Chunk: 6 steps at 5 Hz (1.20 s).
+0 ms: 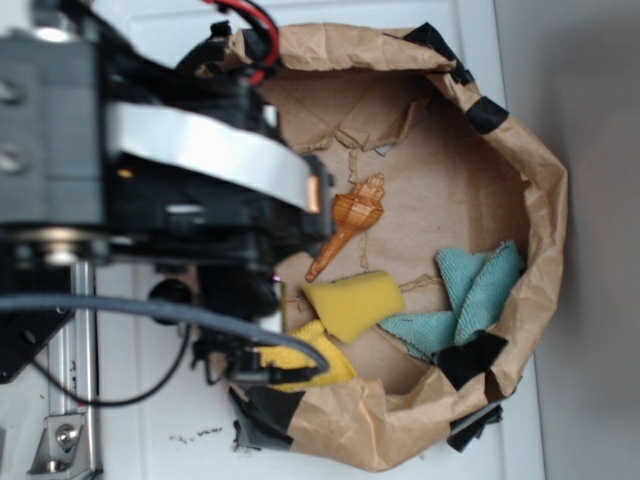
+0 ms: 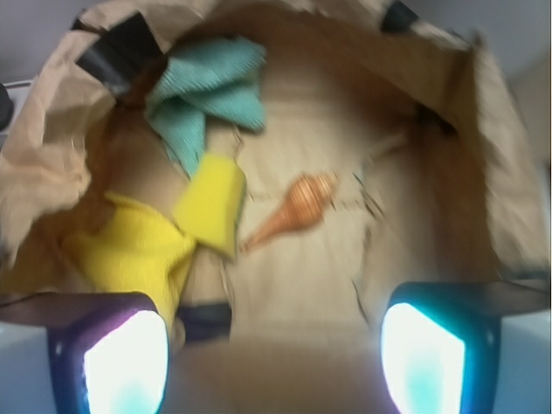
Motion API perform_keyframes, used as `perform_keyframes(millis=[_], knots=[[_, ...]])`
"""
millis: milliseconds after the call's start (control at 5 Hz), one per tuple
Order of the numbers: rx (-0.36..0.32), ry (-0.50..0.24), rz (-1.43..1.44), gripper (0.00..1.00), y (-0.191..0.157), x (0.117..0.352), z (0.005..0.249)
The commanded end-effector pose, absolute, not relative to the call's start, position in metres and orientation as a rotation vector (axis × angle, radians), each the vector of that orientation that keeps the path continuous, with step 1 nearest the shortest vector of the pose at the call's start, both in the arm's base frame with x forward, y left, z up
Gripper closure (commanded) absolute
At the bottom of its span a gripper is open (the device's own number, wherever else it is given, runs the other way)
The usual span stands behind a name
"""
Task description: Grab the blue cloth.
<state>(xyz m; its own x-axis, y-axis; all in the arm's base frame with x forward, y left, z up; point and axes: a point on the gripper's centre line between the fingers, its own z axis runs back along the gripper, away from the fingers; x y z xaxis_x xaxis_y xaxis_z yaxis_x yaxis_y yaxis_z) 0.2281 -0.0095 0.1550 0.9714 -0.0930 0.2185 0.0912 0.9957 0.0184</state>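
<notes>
Lying in contact, one blue cloth, one sponge

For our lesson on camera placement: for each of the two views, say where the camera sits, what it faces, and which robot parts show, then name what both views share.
Exterior: looks down from above onto the paper-lined bin; the robot arm fills the left.
Wrist: sits on the arm, facing into the bin; the open end effector has its fingers at the bottom corners.
Shared: the blue cloth, yellow sponge, yellow cloth, orange shell toy.

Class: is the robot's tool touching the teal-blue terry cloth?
Apart. The wrist view shows the tool open at the bottom, teal-blue terry cloth far above.
</notes>
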Motion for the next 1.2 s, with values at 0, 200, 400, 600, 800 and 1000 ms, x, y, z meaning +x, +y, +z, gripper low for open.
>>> perform_keyframes(millis=[0,200,400,600,800,1000], knots=[[0.042,-0.378,-0.215,0.0,-0.004,0.271,0.146],[0.087,-0.376,-0.24,0.0,-0.006,0.298,0.125],[0.075,-0.378,-0.289,0.0,-0.016,0.319,0.106],[0.049,-0.375,-0.354,0.0,-0.039,0.324,0.096],[0.012,-0.367,-0.381,0.0,-0.054,0.322,0.093],[0.005,-0.382,-0.396,0.0,-0.06,0.326,0.087]])
